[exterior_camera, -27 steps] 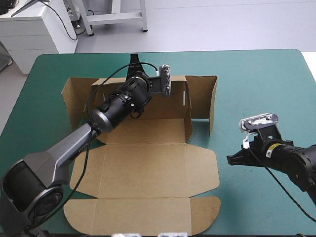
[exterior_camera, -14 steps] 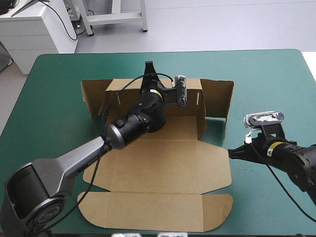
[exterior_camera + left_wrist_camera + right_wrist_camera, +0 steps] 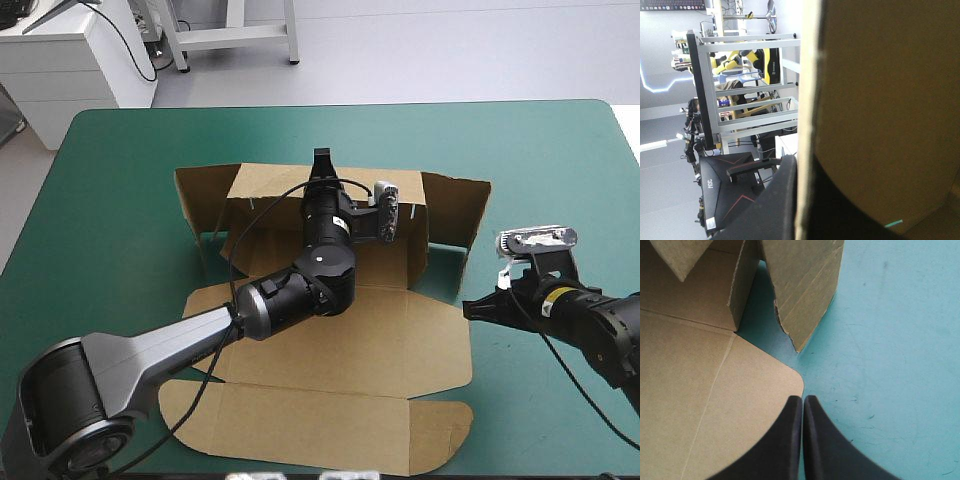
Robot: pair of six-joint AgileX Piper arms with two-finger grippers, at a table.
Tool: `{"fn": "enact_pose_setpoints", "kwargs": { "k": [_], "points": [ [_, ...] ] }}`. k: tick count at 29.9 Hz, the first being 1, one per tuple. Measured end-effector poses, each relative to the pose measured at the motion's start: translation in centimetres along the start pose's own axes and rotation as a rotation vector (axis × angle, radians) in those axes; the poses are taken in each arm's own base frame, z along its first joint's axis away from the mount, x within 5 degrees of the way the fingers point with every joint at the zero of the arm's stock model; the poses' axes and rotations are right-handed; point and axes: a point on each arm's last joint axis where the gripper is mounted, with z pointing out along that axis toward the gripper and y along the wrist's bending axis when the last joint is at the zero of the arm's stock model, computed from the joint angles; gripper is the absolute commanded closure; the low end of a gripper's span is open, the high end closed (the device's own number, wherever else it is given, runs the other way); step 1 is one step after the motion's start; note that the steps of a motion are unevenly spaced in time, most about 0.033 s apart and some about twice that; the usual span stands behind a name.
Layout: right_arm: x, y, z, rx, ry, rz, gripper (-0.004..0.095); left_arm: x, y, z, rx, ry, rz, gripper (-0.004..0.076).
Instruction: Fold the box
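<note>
The brown box [image 3: 330,350] lies mid-table with its back wall [image 3: 270,195] and side flaps raised and its lid panels flat toward the front. My left gripper [image 3: 322,160] reaches over the tray and is shut on the back wall's top edge. In the left wrist view the board [image 3: 880,100] runs edge-on between the black fingers of that gripper [image 3: 804,170]. My right gripper [image 3: 468,308] is shut and empty. It hovers above the cover, with its tip [image 3: 802,400] near the rounded right corner of the flat panel [image 3: 700,390], below the raised right flap [image 3: 805,285].
Teal-green cover [image 3: 560,160] stretches to the right of the box and along the far edge. The box's front flap [image 3: 300,430] lies close to the table's front edge. A white cabinet [image 3: 70,60] stands beyond the far left corner.
The left gripper has dragged the box to the right and slightly toward the front, its arm bending more. The panel's right edge now comes near the right gripper's tip, which has barely moved.
</note>
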Motion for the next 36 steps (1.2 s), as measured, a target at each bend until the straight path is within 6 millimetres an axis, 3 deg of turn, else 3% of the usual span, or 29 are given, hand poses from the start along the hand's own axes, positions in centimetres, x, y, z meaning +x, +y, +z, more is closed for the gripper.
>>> {"fn": "enact_pose_setpoints", "kwargs": {
  "k": [11, 19, 26, 31, 36],
  "points": [
    [-1.4, 0.2, -1.4, -0.008, -0.051, 0.031, 0.0910, 0.2, 0.0, -0.3, -0.013, -0.032, 0.081, 0.0731],
    [-5.5, 0.7, -2.5, -0.009, -0.078, 0.036, 0.0909, 0.6, -1.5, -0.1, 0.001, -0.030, 0.127, 0.0731],
    [-11.5, 1.0, -0.3, 0.051, -0.051, 0.012, 0.0910, 0.7, -1.5, -0.1, -0.008, -0.027, 0.134, 0.0731],
    [-15.6, -1.4, 1.4, 0.091, -0.026, 0.052, 0.0910, 0.7, -1.5, -0.1, -0.010, -0.023, 0.137, 0.0731],
    [-18.3, -3.8, 4.4, 0.001, 0.002, 0.115, 0.0910, 0.8, -1.4, -0.1, -0.015, -0.020, 0.140, 0.0731]
  ]
}}
